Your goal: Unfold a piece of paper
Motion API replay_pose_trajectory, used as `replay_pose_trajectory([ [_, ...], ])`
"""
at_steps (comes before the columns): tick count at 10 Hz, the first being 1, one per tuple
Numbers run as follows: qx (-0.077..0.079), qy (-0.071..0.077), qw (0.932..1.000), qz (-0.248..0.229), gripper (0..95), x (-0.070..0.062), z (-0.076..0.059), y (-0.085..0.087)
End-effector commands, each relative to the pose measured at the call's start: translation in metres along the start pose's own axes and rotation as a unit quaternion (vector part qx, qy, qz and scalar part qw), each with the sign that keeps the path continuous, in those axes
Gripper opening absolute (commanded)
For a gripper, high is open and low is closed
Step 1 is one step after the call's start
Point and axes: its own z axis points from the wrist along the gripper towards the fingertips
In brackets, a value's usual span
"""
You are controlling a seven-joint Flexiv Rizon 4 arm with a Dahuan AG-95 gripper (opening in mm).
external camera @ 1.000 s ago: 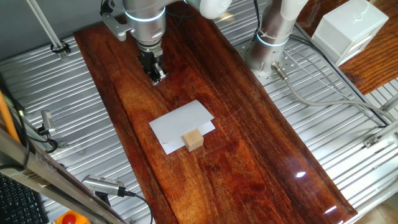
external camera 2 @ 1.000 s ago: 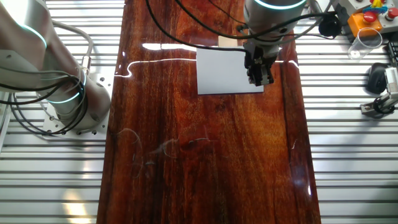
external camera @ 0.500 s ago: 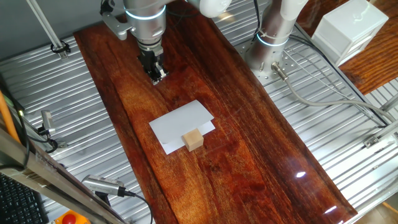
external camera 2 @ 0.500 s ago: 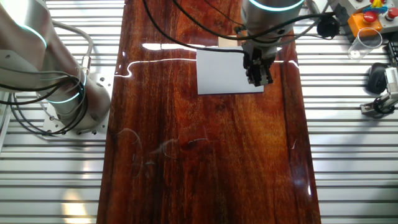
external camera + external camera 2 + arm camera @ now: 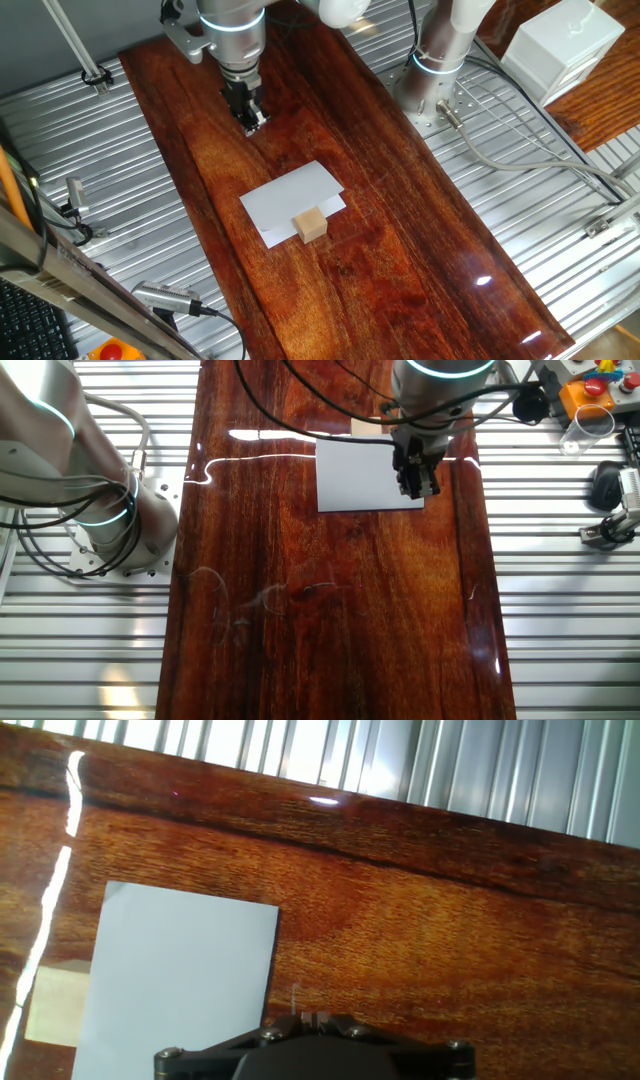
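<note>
With its black two-finger gripper (image 5: 252, 119) apparently closed and empty, poised well short of the thin folded white paper sheet (image 5: 291, 199) pinned by a small tan wooden cube (image 5: 310, 225) on the dark wooden bench (image 5: 400, 250), a lift would not tear or drag the sheet.

Flexiv Rizon arm: silver-white body, black end tooling.

Arm (image 5: 232, 25): rounded pale grey-white segments, glossy; glowing teal-white ring bands at joints. Wrist narrows to a grey ribbed collar. Gripper (image 5: 249, 118): small black block, jaws tipped with pale metal. Black cables (image 5: 300, 405) loop from the wrist. Hand view: dark angular housing (image 5: 310, 1050) with silver screw heads along its edge.
</note>
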Motion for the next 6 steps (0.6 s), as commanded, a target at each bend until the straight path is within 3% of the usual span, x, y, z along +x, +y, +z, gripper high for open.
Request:
replay_pose_trajectory([
  [1,0.001,0.002,1.0000,-0.005,0.0,-0.0012,-0.0001,0.0002],
  [6,-0.005,0.009,0.9983,-0.057,0.0,-0.0006,-0.0009,-0.0007],
])
